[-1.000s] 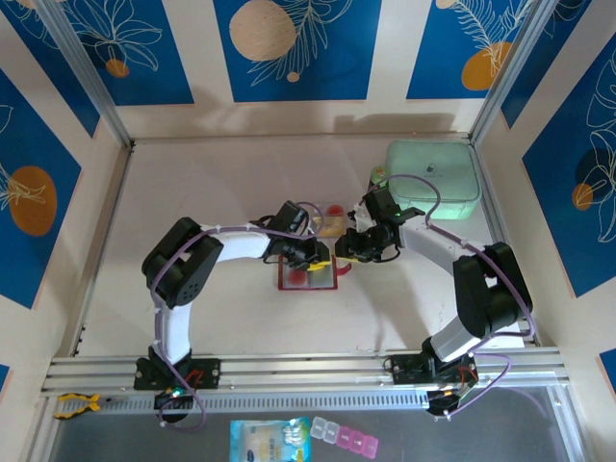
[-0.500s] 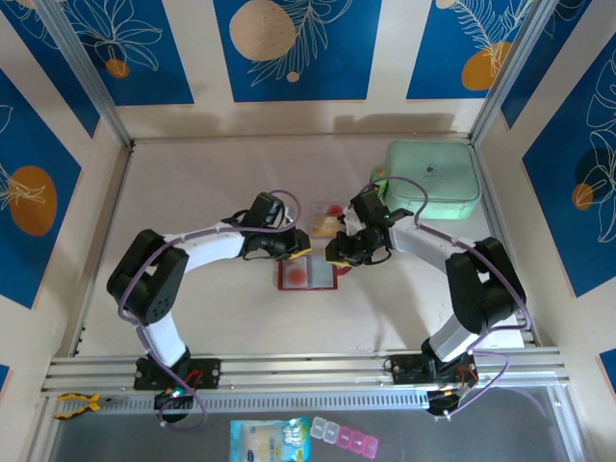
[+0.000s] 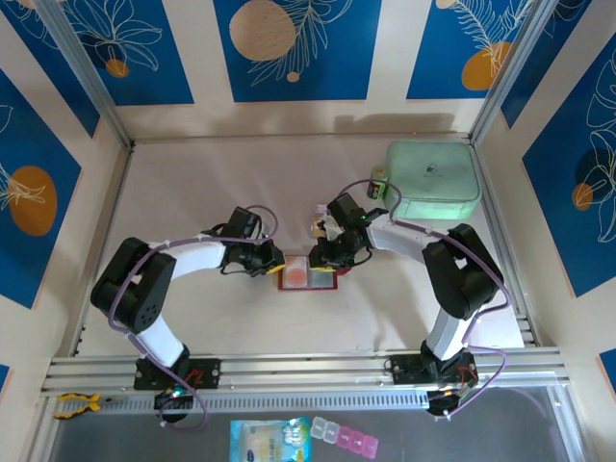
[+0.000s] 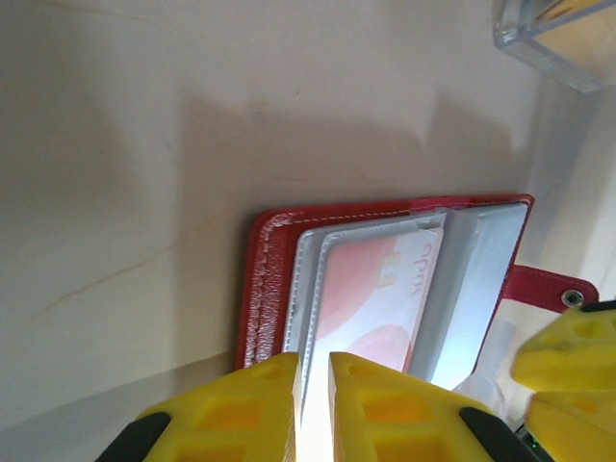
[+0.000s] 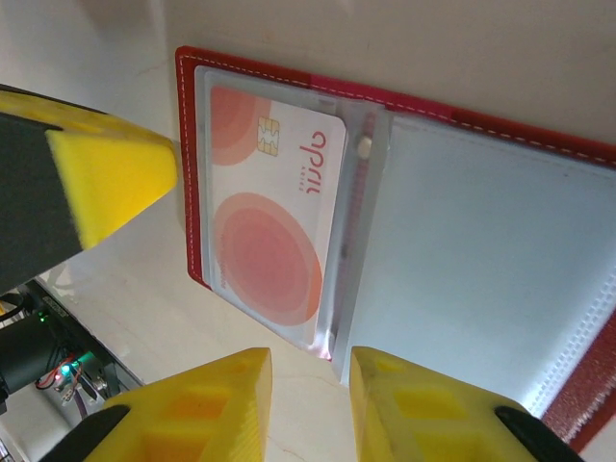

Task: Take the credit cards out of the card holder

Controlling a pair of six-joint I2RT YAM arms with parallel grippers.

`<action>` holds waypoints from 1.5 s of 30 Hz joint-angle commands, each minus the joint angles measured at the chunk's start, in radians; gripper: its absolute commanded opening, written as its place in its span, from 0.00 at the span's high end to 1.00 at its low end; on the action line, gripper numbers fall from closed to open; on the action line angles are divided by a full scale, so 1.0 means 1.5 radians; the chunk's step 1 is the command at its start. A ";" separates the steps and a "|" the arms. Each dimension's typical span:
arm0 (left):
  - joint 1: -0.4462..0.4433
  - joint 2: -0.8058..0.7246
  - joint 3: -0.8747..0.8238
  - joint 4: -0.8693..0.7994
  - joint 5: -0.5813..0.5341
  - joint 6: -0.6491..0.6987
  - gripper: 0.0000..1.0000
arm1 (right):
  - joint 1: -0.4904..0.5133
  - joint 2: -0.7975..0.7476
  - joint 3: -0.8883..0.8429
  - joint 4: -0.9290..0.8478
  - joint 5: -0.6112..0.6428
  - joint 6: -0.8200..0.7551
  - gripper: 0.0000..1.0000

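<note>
Pale desk, and at its middle the holder lies open between both arms. One card sits in the clear pocket on the side nearer the left arm.

The left gripper is at that outer edge. Its jaws are almost together and the pocket's rim runs into the slit, but I cannot tell whether it is pinched. The right gripper hangs over the near edge, jaws apart and empty.

Likely risks:
- If the jaws catch pocket film along with the card, the whole holder would drag.
- An unpinned holder could slide or fold.
- The grippers work very near each other and could bump.
</note>
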 commanded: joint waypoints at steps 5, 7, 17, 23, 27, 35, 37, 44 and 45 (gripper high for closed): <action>0.002 0.027 -0.013 0.018 0.031 0.004 0.83 | 0.012 0.021 0.034 -0.018 0.003 0.013 0.72; 0.002 0.029 -0.018 0.014 0.026 0.006 0.83 | 0.012 0.027 0.036 -0.019 0.004 0.013 0.72; 0.002 0.011 -0.033 -0.003 0.014 0.006 0.85 | 0.019 0.057 0.036 0.013 -0.028 0.040 0.72; 0.002 -0.008 -0.018 -0.014 0.012 0.003 0.85 | 0.021 0.067 0.038 0.030 -0.042 0.048 0.72; -0.003 -0.027 -0.011 -0.017 0.016 -0.005 0.85 | 0.022 0.070 0.039 0.034 -0.045 0.049 0.72; -0.022 -0.010 -0.013 -0.012 0.028 -0.011 0.97 | 0.022 0.077 0.039 0.044 -0.059 0.051 0.72; -0.023 -0.003 -0.020 -0.003 0.032 -0.013 0.98 | 0.022 0.080 0.040 0.044 -0.062 0.050 0.72; -0.023 0.020 -0.037 0.037 0.050 -0.024 0.99 | 0.022 0.084 0.042 0.043 -0.067 0.048 0.72; -0.024 0.021 -0.038 0.032 0.048 -0.021 1.00 | 0.023 0.085 0.042 0.043 -0.068 0.048 0.73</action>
